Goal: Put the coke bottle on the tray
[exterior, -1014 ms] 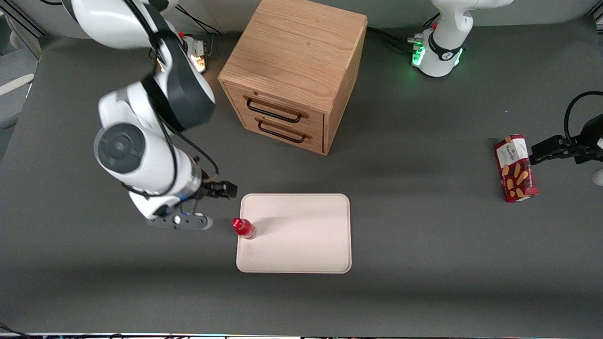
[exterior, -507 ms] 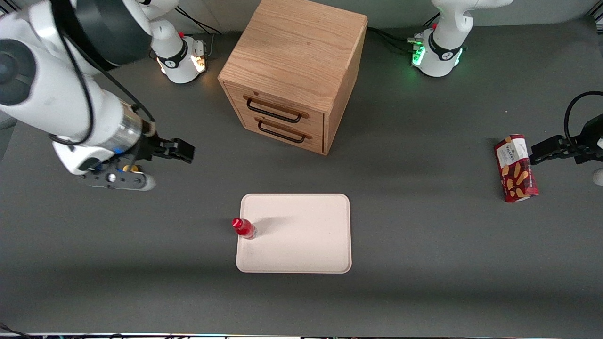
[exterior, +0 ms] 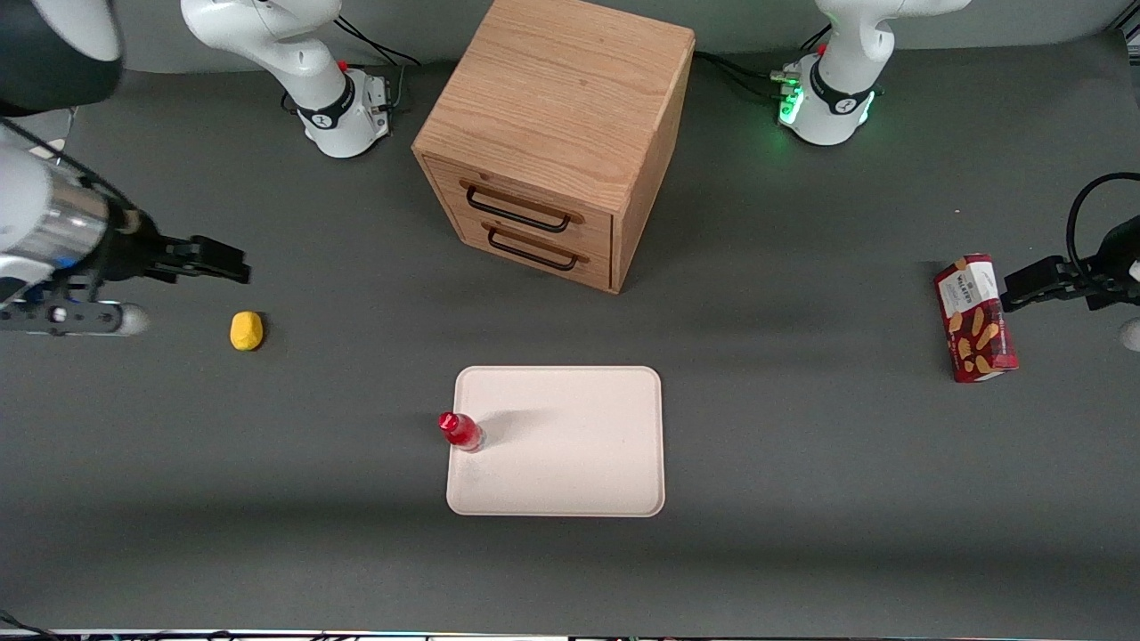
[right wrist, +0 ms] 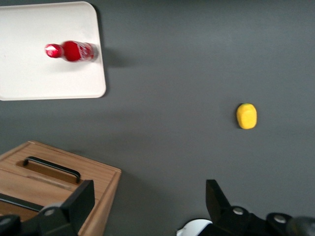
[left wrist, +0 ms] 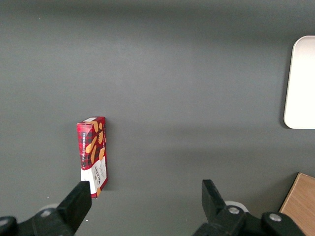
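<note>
Coke bottle [exterior: 461,431] upright on tray [exterior: 570,463] edge, gripper [exterior: 214,260] fingers spread, well apart, holding nothing

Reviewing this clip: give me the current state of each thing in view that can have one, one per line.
Coke bottle: upright on the tray, at its edge toward the working arm's end, released.
Tray: flat on the table, holding only the bottle.
Cabinet: both drawers closed.
Snack box: lying on the table toward the parked arm's end.
Yellow lump: resting on the table, untouched.
Gripper: open, empty, above the table near the lump.
</note>
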`<state>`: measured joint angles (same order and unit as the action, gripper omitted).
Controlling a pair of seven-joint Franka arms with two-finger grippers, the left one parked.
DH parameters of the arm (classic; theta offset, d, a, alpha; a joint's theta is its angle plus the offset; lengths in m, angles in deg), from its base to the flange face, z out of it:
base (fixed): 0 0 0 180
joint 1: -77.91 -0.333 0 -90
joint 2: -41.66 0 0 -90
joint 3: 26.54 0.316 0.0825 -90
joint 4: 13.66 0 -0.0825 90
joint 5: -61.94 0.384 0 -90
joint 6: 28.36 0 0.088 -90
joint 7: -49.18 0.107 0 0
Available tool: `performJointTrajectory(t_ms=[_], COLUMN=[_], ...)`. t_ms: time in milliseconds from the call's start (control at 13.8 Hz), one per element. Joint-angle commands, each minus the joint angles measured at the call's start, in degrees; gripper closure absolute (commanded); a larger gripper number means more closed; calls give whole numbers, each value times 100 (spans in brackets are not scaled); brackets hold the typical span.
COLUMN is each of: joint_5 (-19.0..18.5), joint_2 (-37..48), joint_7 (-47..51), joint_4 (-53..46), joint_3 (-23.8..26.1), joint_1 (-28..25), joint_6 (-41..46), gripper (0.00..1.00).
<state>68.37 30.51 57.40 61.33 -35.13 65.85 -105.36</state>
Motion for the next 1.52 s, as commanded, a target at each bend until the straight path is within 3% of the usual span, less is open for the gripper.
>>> performJointTrajectory(t_ms=[0,217,362,652,869,1448], joint_5=[-81,-474,-511,-511,-485,-450], joint_2=[796,1193,1211,1246,1272,1264], joint_7=[-460,-690,-839,-945,-1024,-998], joint_4=[1111,1702,1721,1756,1826,1747], joint_3=[199,1050,1263,1167,746,771], joint_1=[466,1371,1601,1541,1137,1171], joint_6=[-559,-877,-1000,-1273,-1431,-1379], gripper=[0,0,0,0,0,0])
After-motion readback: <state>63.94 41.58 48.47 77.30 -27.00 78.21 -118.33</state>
